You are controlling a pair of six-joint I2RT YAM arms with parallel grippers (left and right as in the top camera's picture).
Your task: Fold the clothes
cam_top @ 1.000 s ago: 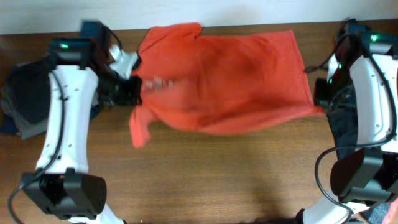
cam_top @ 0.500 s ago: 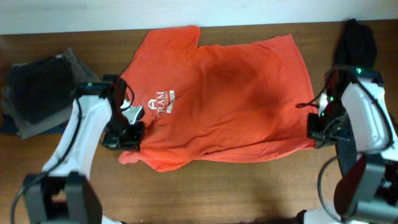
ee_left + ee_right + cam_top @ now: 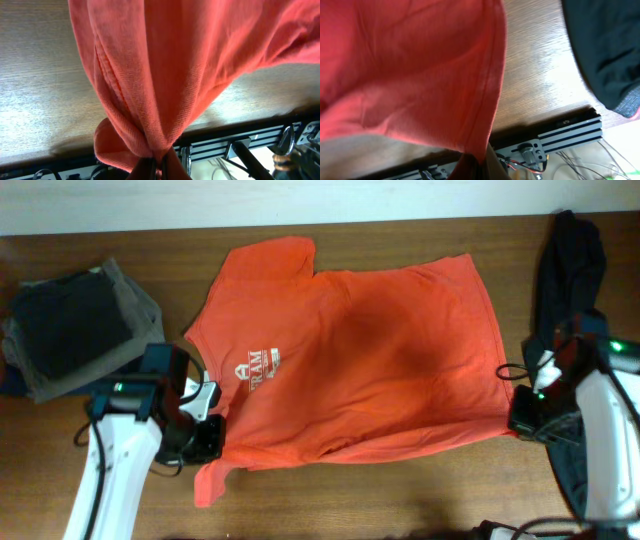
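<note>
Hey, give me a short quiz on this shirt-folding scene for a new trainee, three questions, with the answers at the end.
1. True or false: the orange T-shirt lies with its white lettering facing down.
2. Fill in: the dark folded pile sits at the ___ end of the table, by the robot's own sides.
3. The left end effector and right end effector are each shut on: A) the T-shirt, B) the dark folded pile, C) nothing.
Key: 1 false; 2 left; 3 A.
</note>
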